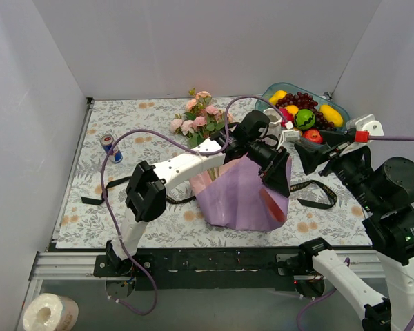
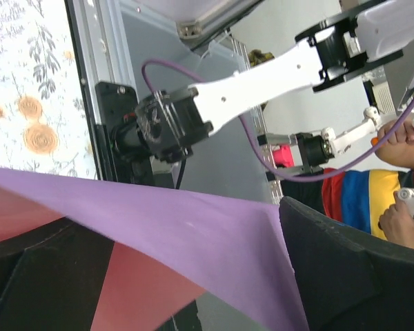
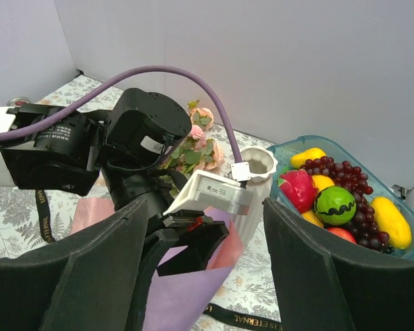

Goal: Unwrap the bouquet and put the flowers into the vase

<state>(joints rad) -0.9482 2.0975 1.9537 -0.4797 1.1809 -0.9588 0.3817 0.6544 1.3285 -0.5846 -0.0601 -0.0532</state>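
Fixed view high behind, left wrist close over purple paper [image 2: 193,234], right wrist farther, sharing it

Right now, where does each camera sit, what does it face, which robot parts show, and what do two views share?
Top external: above, behind the arms, looking down at the table; both arms show.
Left wrist: on the left arm, facing the near rail over purple paper; own fingers show.
Right wrist: on the right arm, facing the left gripper, vase and fruit bowl; own fingers show.
Shared: top and right wrist both show the fruit bowl.
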